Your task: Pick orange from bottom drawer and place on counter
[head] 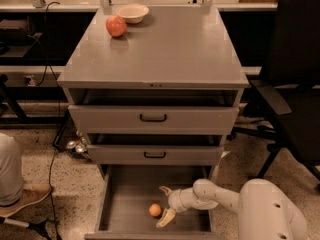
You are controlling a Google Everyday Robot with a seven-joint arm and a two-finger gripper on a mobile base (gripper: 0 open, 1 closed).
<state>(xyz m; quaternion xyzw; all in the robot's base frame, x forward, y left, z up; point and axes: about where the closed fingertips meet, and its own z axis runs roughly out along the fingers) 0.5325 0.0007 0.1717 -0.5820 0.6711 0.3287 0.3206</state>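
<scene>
The small orange lies on the floor of the open bottom drawer, near its front. My gripper reaches into the drawer from the right, low over the floor, just right of the orange. Its fingers are open, one fingertip behind the orange and one in front and right of it. The orange sits at the mouth of the gap, not held. The grey counter tops the cabinet above.
A reddish apple-like fruit and a pale bowl sit at the counter's back left. Two upper drawers with black handles stand slightly open. A black chair stands right. A person's leg and shoe are at the left.
</scene>
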